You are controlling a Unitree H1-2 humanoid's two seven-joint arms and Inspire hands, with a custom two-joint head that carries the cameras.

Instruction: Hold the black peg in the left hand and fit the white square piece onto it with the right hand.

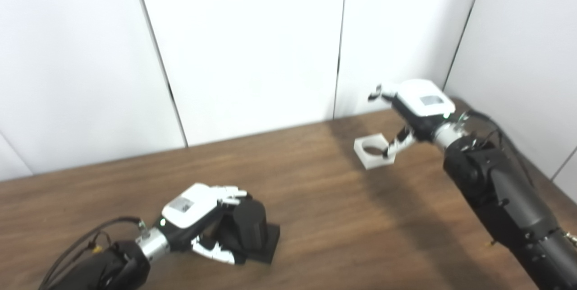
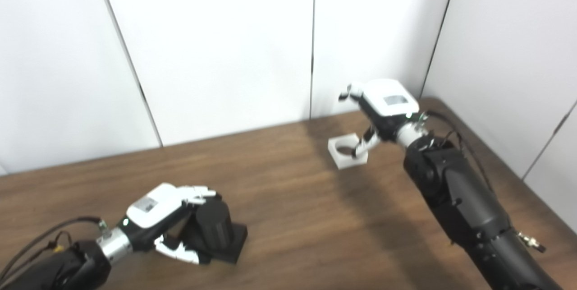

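Observation:
The black peg (image 1: 250, 224), a short cylinder on a square black base, stands on the wooden table (image 1: 315, 209) at the front left. My left hand (image 1: 194, 209) is wrapped around it, fingers across its top and far side, thumb low on the near side. The white square piece (image 1: 370, 151), with a round hole through it, lies on the table at the back right. Just right of the piece hovers my right hand (image 1: 419, 105); its thumb reaches down to the piece's right edge while the fingers stay raised and spread above it, not closed on it.
White wall panels (image 1: 252, 55) stand close behind the table's back edge and along its right side. The right forearm (image 1: 500, 195) crosses the table's right part. A stretch of bare wood lies between the peg and the white piece.

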